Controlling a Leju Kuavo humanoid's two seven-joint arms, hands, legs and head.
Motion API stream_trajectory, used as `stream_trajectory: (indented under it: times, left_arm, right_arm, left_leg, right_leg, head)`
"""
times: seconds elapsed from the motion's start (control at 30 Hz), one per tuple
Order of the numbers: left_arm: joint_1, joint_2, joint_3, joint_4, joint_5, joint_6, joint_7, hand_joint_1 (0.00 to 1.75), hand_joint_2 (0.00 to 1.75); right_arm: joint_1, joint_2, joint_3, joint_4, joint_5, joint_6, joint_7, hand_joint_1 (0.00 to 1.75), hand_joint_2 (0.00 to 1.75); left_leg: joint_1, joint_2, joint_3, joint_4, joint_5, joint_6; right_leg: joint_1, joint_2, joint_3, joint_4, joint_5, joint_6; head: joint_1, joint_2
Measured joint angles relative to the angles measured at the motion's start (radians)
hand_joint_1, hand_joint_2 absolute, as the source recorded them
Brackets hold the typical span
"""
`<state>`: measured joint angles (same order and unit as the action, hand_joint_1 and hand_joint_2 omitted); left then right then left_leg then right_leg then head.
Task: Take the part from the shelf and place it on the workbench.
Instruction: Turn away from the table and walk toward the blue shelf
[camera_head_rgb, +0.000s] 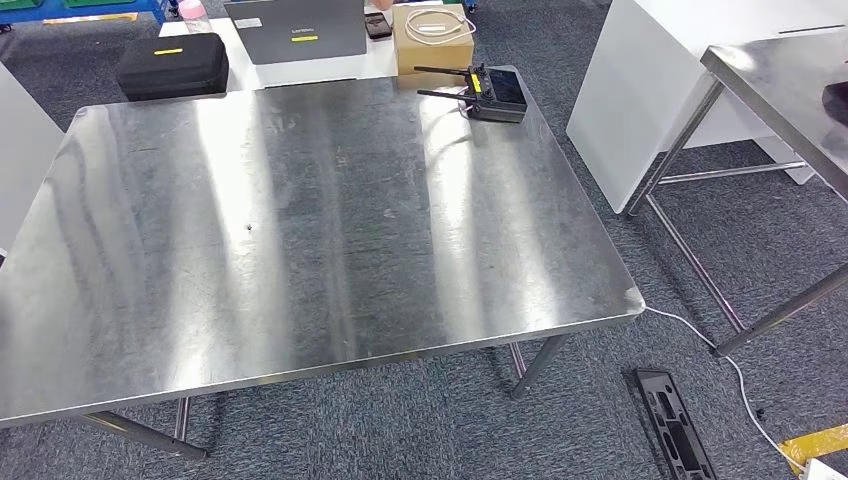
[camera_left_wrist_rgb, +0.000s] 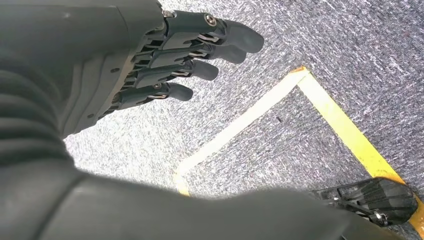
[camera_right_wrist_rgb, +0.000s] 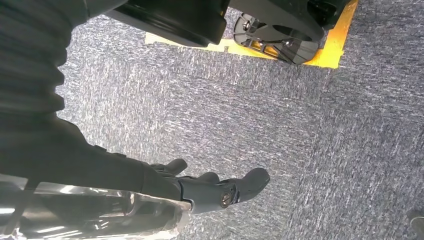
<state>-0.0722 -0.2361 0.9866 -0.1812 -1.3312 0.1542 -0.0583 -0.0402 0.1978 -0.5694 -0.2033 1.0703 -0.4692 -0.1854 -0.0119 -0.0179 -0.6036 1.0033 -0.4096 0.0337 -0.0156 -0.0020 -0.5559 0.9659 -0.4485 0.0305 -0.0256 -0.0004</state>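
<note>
The steel workbench lies in front of me in the head view, its top bare except for a black remote controller at the far right corner. My left hand hangs over the grey carpet with its fingers stretched out and apart, holding nothing. My right hand also hangs above the carpet. Its fingers are stretched out too, holding nothing.
Behind the workbench a white table holds a black case, a grey laptop and a cardboard box. A second steel table and a white cabinet stand at the right. A black tray and white cable lie on the floor.
</note>
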Motion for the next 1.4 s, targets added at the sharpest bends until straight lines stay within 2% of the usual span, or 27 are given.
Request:
stream_trajectory:
  times: [0.17,0.33,0.67,0.8,1.27,1.37,1.4]
  left_arm:
    - [0.0,0.0,0.018,0.0,0.031,0.028,-0.011,0.0,1.75]
    - [0.0,-0.003,0.029,0.0,0.01,0.052,0.057,0.0,1.75]
    - [0.0,-0.009,0.018,0.0,-0.044,0.045,0.09,0.0,1.75]
    - [0.009,-0.002,-0.034,-0.005,-0.03,0.04,0.091,0.0,1.75]
    - [0.059,0.052,-0.27,-0.049,0.307,-0.007,0.086,0.0,1.75]
    - [0.071,0.065,-0.318,-0.059,0.376,-0.017,0.084,0.0,1.75]
    - [0.074,0.068,-0.332,-0.062,0.397,-0.02,0.084,0.0,1.31]
  right_arm:
    - [-0.001,-0.007,-0.01,-0.001,-0.017,0.024,-0.004,0.0,1.75]
    - [-0.006,-0.016,-0.031,-0.002,-0.023,0.016,-0.003,0.0,1.75]
    - [-0.01,-0.02,-0.037,-0.002,0.013,-0.012,0.003,0.0,1.75]
    - [-0.005,-0.026,-0.016,-0.003,0.0,-0.01,0.018,0.0,1.75]
    - [0.039,-0.069,0.118,-0.036,-0.264,0.105,0.059,0.0,1.75]
    - [0.049,-0.078,0.147,-0.045,-0.318,0.129,0.068,0.0,0.44]
    - [0.051,-0.081,0.155,-0.047,-0.333,0.137,0.071,0.0,0.0]
  left_leg:
    - [0.0,0.0,0.0,0.0,0.0,0.0]
    - [0.0,0.0,0.0,0.0,0.0,0.0]
    - [0.0,0.0,0.0,0.0,0.0,0.0]
    - [0.0,0.0,0.0,0.0,0.0,0.0]
    - [0.0,0.0,0.0,0.0,0.0,0.0]
    - [0.0,0.0,0.0,0.0,0.0,0.0]
    - [0.0,0.0,0.0,0.0,0.0,0.0]
  right_leg:
    - [0.0,0.0,0.0,0.0,0.0,0.0]
    - [0.0,0.0,0.001,0.0,0.0,0.0]
    - [0.0,0.0,0.001,0.0,0.0,0.0]
    - [0.0,0.0,0.001,0.0,0.0,0.0]
    - [0.0,0.0,-0.004,0.0,0.0,0.0]
    - [0.0,0.0,-0.005,0.0,0.0,0.0]
    - [0.0,0.0,-0.005,0.0,0.0,0.0]
  head:
    - [0.0,0.0]
    - [0.0,0.0]
    - [0.0,0.0]
    - [0.0,0.0]
    - [0.0,0.0]
    - [0.0,0.0]
    - [0.0,0.0]
